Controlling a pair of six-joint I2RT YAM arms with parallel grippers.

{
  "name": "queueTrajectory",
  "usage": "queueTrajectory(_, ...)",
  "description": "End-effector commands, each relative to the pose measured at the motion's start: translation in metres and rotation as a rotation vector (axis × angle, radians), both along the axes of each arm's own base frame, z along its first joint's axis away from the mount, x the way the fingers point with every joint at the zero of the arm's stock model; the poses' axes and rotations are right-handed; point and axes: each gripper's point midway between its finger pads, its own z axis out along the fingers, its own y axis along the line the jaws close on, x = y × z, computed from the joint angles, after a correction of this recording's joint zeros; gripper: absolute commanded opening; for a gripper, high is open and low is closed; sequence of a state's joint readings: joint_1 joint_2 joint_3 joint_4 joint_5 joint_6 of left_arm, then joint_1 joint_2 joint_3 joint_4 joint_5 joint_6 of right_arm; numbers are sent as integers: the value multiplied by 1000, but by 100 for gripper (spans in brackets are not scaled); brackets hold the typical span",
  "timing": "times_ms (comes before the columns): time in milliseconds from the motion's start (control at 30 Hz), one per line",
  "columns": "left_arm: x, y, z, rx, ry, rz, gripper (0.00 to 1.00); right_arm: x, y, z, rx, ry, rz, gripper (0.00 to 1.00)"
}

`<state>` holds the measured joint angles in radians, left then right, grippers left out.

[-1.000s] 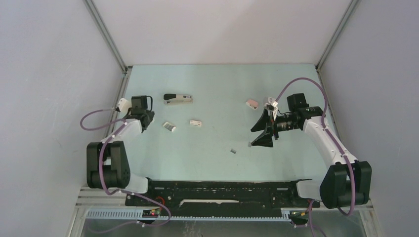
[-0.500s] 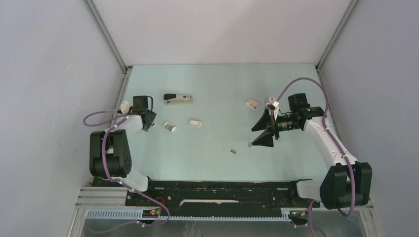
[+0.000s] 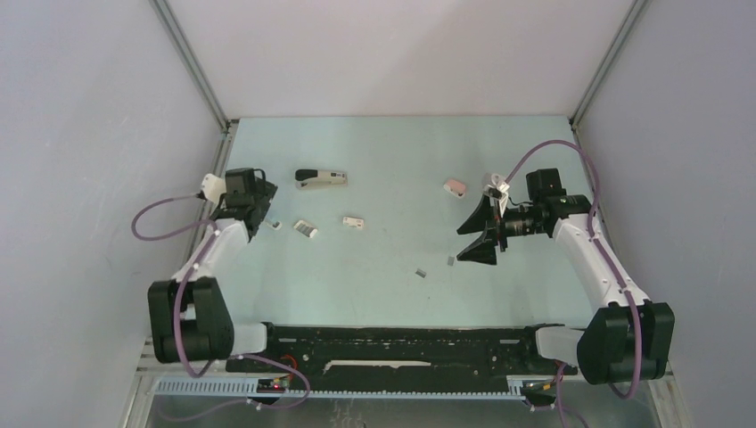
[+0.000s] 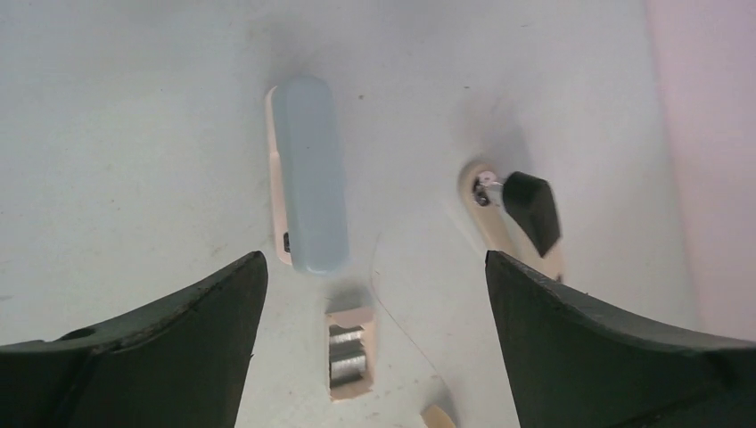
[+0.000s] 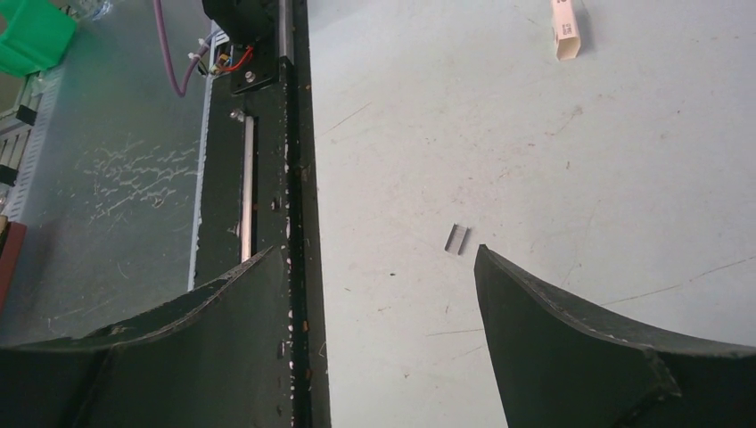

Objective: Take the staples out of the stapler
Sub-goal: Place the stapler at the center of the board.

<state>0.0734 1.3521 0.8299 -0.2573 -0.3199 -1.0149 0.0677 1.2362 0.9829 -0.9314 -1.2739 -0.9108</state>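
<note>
The stapler [image 3: 321,179], black with a silver top, lies at the back left of the table, at the right in the left wrist view. Two short grey strips of staples [image 3: 420,273] [image 3: 449,261] lie in the middle; the right wrist view shows one strip [image 5: 457,239] just ahead of my right finger. My right gripper [image 3: 458,247] [image 5: 374,254] is open, above the table, and holds nothing. My left gripper [image 3: 261,217] [image 4: 374,259] is also wide open. Below its fingers, a small cream piece [image 4: 348,349] [image 3: 277,226] with grey staples in it lies free on the table.
A blue-grey box [image 4: 308,174] [image 3: 306,229] lies just past the cream piece. Two more small boxes [image 3: 354,222] [image 3: 455,186] lie on the table. The black base rail [image 5: 285,178] runs along the near edge.
My left gripper has opened wide and pulled back up, leaving the small cream piece on the table. The right arm has shifted slightly to the right.
</note>
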Motion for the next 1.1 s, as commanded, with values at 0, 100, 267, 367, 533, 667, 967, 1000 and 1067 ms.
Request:
queueTrajectory(0, -19, 2, 18, -3, -61, 20, 98, 1, 0, 16, 28, -57, 1, 88)
queueTrajectory(100, -26, -4, 26, -21, -98, 3, 100, 1, -2, 17, 29, -61, -4, 88)
queueTrajectory(267, -33, -15, 45, -55, -172, -45, 100, 2, -4, 18, 31, -67, -12, 88)
queueTrajectory(367, -36, -24, 60, -69, -221, -90, 100, 2, -5, 19, 30, -76, -18, 88)
queueTrajectory(533, -36, -42, 94, -81, -339, -208, 100, 4, -8, 20, 29, -89, -29, 88)
queueTrajectory(667, -34, -66, 127, -95, -466, -360, 100, 4, -11, 21, 25, -101, -38, 88)
queueTrajectory(967, -41, -148, 201, -123, -736, -933, 100, 9, -21, 24, 7, -138, -86, 88)
queueTrajectory(1000, -44, -153, 206, -113, -746, -978, 100, 10, -23, 25, 4, -146, -93, 88)
queueTrajectory(1067, -48, -164, 215, -81, -764, -1064, 100, 13, -27, 26, -9, -157, -115, 88)
